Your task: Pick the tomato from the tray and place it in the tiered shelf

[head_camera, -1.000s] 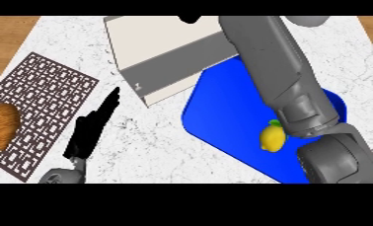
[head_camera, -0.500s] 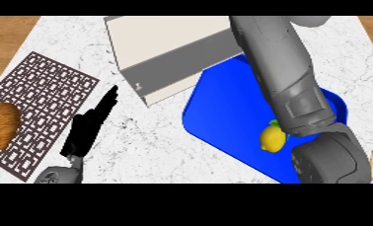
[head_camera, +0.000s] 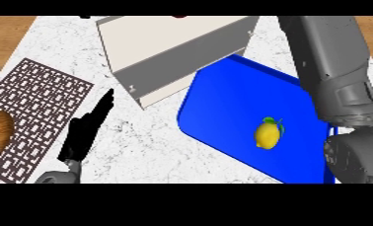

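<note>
left hand resting, right arm over the tray

the left hand [head_camera: 82,133] lies flat on the counter [head_camera: 146,156], fingers straight and pressed together. just beyond its fingertips stands the shelf [head_camera: 175,52]; to its left lies a patterned mat [head_camera: 36,106]. well to its right sits the blue tray [head_camera: 233,106], holding a yellow fruit [head_camera: 267,135]. the right hand is hidden; only its grey arm [head_camera: 331,72] shows. a small red shape at the shelf's far edge may be the tomato; it cannot be told.

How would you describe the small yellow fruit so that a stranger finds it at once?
Look at the bright blue tray lying right of the beige tiered shelf. On its right half lies the small yellow lemon-like fruit with a green leaf, the only thing visible on the tray.
</note>
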### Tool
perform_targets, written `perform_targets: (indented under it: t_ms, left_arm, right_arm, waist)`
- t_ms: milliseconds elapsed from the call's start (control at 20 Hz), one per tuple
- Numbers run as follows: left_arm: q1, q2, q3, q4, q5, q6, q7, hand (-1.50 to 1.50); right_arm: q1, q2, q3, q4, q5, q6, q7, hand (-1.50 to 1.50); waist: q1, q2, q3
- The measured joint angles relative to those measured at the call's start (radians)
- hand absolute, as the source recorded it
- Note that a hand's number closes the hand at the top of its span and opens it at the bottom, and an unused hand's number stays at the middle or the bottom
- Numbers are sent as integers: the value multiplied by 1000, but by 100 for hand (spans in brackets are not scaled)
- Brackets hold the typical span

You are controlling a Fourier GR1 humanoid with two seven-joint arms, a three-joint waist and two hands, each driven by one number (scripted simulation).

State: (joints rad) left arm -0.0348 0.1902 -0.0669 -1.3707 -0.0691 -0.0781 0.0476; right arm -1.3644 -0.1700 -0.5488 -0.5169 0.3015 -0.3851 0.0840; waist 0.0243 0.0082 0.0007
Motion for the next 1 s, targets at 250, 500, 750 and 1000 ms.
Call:
perform_targets:
  t_ms: [250, 500, 750, 1000]
  left_arm:
    - [21, 2, 9, -11, 1, 3, 4, 0]
    - [13, -9, 12, -8, -5, 12, 10, 0]
    - [14, -7, 20, -11, -2, 2, 13, 0]
    - [14, -15, 20, -16, -7, -3, 21, 0]
  right_arm:
    - [87, -136, -18, -23, -11, 44, 35, -150]
    - [197, -255, -34, -85, -68, 202, 12, -150]
    - [308, -354, -39, -131, -121, 359, -37, -150]
    - [368, -406, -19, -146, -154, 451, -74, -150]
  waist:
    - [-20, -7, 0]
    - [-30, -10, 0]
    - [-27, -9, 0]
    - [-21, -8, 0]
